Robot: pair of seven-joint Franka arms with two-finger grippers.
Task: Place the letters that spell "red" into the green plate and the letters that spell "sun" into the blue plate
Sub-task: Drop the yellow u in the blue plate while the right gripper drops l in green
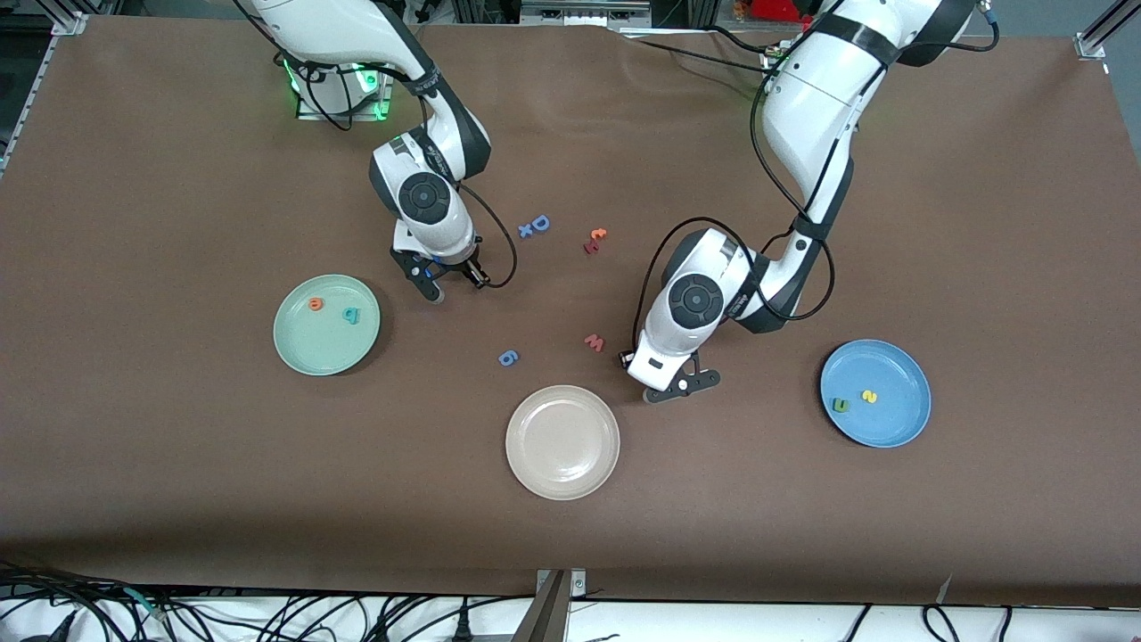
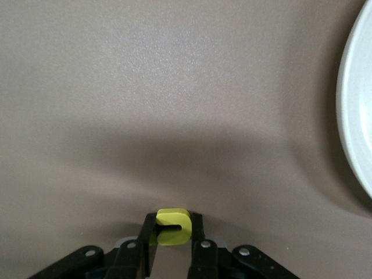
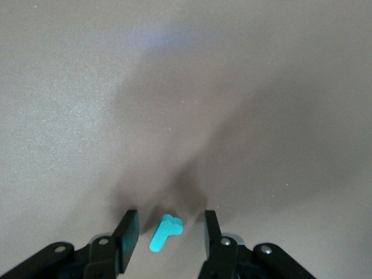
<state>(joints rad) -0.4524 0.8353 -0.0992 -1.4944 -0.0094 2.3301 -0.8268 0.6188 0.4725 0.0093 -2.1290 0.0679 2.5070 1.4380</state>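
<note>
Yellow foam "u" (image 2: 173, 226) is clamped between the fingers of the left gripper (image 2: 172, 235), low at the table beside the cream-white plate (image 1: 562, 441). Thin teal foam "r" (image 3: 166, 232) is seen flat on the brown table (image 1: 178, 178), between the parted fingers of the right gripper (image 3: 167, 231), untouched. Orange "e" (image 1: 316, 304) and teal "d" (image 1: 353, 314) are in the round mint-green plate (image 1: 303, 352). Yellow "s" (image 1: 869, 396) and dark green "n" (image 1: 840, 405) are in the round blue plate (image 1: 891, 432).
</note>
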